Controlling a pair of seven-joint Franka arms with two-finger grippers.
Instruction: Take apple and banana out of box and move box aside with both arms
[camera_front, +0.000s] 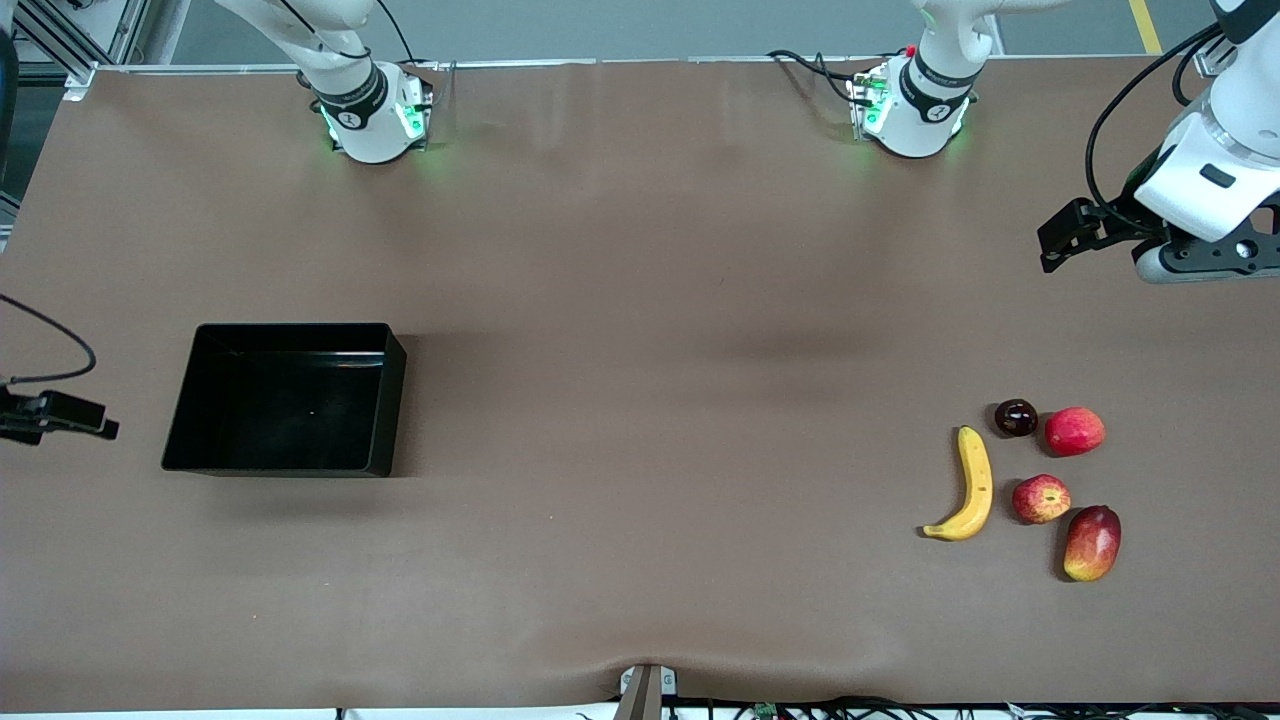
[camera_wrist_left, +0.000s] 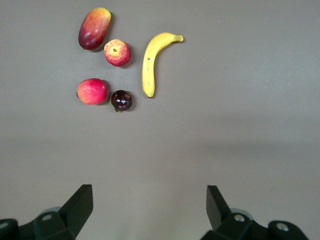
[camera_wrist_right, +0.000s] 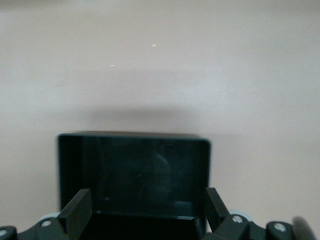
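Note:
The yellow banana (camera_front: 972, 495) and the small red apple (camera_front: 1041, 498) lie side by side toward the left arm's end of the table. Both also show in the left wrist view, the banana (camera_wrist_left: 152, 60) and the apple (camera_wrist_left: 117, 52). The black box (camera_front: 385, 400) sits empty toward the right arm's end and fills the lower part of the right wrist view (camera_wrist_right: 135, 170). My left gripper (camera_wrist_left: 148, 192) is open and empty, held up over bare table short of the fruits (camera_front: 1200, 255). My right gripper (camera_wrist_right: 148, 195) is open and empty, up in the air beside the box; only a black part of it (camera_front: 60, 412) shows in the front view.
A red-and-yellow mango (camera_front: 1092, 542), a dark plum (camera_front: 1015, 417) and a pinkish-red fruit (camera_front: 1074, 431) lie close around the apple and banana. The arm bases (camera_front: 370, 120) stand along the table's edge farthest from the front camera. Brown tabletop stretches between box and fruits.

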